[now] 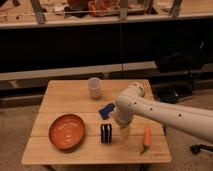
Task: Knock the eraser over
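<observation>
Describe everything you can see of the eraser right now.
The eraser is a small dark rectangular block with thin pale vertical stripes, standing upright on the wooden table, near its front edge. The orange plate lies to its left in view, apart. The hand hangs close on its right; contact cannot be told. It is not yet knocked over.

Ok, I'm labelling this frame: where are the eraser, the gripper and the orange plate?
eraser (106,133): camera view, middle of its striped front face.
gripper (124,132): camera view, its pale tip, low beside the eraser.
orange plate (66,131): camera view, bare centre.
</observation>
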Action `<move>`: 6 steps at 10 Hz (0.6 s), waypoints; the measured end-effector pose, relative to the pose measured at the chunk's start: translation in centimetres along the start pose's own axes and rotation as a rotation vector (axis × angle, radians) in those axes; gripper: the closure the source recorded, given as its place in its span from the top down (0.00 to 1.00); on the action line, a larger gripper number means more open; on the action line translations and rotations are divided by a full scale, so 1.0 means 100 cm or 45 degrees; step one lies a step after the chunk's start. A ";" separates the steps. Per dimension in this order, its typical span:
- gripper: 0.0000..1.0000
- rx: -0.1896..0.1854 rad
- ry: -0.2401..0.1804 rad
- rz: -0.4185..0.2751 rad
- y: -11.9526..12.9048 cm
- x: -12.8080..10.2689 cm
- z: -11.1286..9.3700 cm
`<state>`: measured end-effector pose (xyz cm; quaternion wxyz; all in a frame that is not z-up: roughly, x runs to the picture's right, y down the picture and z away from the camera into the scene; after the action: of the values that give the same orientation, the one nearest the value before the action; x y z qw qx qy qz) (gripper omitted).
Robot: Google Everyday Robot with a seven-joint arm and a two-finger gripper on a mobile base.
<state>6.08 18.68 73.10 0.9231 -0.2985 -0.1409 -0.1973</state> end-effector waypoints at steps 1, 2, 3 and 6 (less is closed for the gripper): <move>0.80 -0.002 -0.003 -0.004 -0.003 -0.006 0.001; 0.80 -0.003 -0.009 -0.015 -0.006 -0.013 0.001; 0.80 -0.007 -0.009 -0.015 -0.005 -0.013 0.001; 0.80 -0.013 -0.015 -0.030 -0.009 -0.028 0.002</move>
<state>3.13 18.91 72.63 0.9184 -0.3027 -0.1490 -0.2069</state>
